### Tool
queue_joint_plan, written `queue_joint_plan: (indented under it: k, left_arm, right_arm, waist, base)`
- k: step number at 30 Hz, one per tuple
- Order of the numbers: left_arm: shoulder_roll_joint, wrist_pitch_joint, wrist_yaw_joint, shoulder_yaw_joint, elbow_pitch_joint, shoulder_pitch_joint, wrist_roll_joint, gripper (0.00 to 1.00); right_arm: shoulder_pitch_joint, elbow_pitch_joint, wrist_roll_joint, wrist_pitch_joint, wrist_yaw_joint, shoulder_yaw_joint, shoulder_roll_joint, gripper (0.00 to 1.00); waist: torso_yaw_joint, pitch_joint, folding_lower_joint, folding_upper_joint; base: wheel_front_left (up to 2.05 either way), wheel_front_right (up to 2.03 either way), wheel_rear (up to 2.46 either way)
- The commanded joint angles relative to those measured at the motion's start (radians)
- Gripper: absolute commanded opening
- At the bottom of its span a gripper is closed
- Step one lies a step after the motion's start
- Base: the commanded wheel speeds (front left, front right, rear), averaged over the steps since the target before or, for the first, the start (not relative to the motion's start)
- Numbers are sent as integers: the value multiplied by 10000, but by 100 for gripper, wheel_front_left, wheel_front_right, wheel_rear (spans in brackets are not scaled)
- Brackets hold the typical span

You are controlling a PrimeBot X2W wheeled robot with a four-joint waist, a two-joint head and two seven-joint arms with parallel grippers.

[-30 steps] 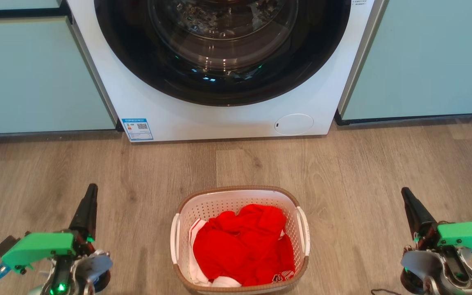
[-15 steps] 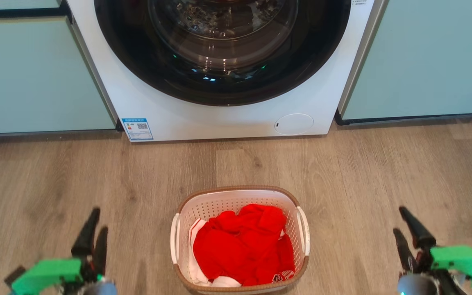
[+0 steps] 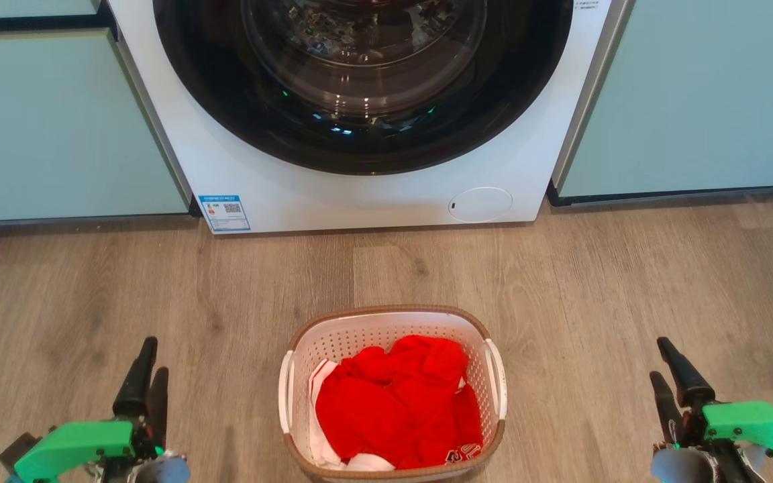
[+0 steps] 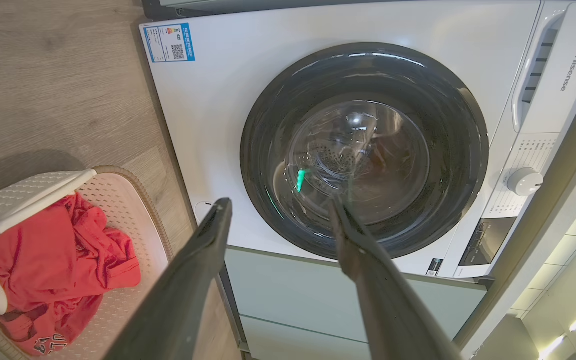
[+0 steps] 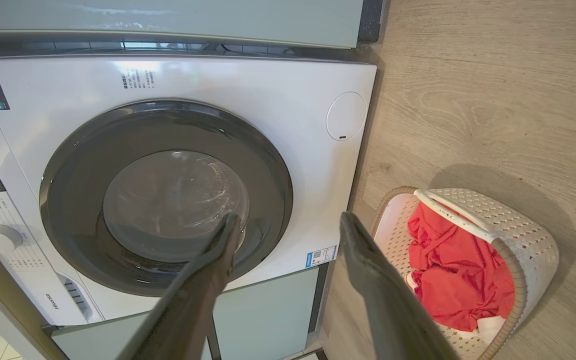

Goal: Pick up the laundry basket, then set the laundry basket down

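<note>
Sitting on the floor (image 3: pixel 561 282) before the washer (image 3: pixel 333 198), the basket (image 3: pixel 386 311) holds red cloth (image 3: pixel 393 402), midway between the left gripper (image 3: pixel 153 361) and right gripper (image 3: pixel 659 362), well apart from both. Left wrist view: left gripper spread, basket lower left. Right wrist view: right gripper spread, basket lower right.

Bright even light, glints on washer door (image 3: pixel 359 100), wrist views bowed (wide-angle)

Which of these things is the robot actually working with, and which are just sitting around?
Part of the job:
laundry basket
left gripper, open
right gripper, open

Just there:
red clothes lying inside the basket
washing machine
pale green cabinets
wood floor
</note>
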Motion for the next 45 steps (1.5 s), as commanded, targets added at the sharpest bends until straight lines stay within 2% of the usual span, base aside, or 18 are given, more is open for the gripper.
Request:
queue_joint_plan:
  k: [1, 7, 15, 25, 37, 41, 45]
  left_arm:
    - [91, -113, -11, 132, -335, -497, 140, 100]
    - [94, -289, -14, 312, -312, -615, 421, 100]
    - [98, -553, -20, 628, -553, -756, 1300, 100]
    - [103, -847, -26, 721, -1143, -852, 2268, 100]
    - [109, -1169, -31, 691, -1936, -920, 3685, 100]
    - [111, -1286, 103, 529, -2294, -943, 4407, 100]
    - [113, -1404, 465, 314, -2704, -959, 5214, 100]
  right_arm:
    - [-478, -367, -113, -114, 10, 32, -48, 100]
    - [-573, -429, -600, -291, 13, -33, -54, 100]
    - [-744, -878, -1839, -554, 18, -207, -63, 100]
    - [-985, -1810, -3799, -847, 24, -149, -73, 100]
    - [-1289, -2790, -6564, -1169, 30, 485, -84, 100]
    - [-1370, -3049, -7525, -1286, 32, 701, -88, 100]
    - [-1428, -3257, -8394, -1404, 35, 953, -141, 100]
  waist:
    - [-1, -6, 0, -1]
    - [-9, -47, 0, -1]
    - [7, -94, 0, -1]
    - [73, -111, 0, -1]
    - [184, -54, 0, -1]
    - [240, -36, 0, -1]
    - [284, -26, 0, -1]
  base:
    - [0, 0, 0]
    - [0, 0, 0]
    - [0, 0, 0]
    - [0, 0, 0]
    - [0, 0, 0]
    - [0, 0, 0]
    - [0, 0, 0]
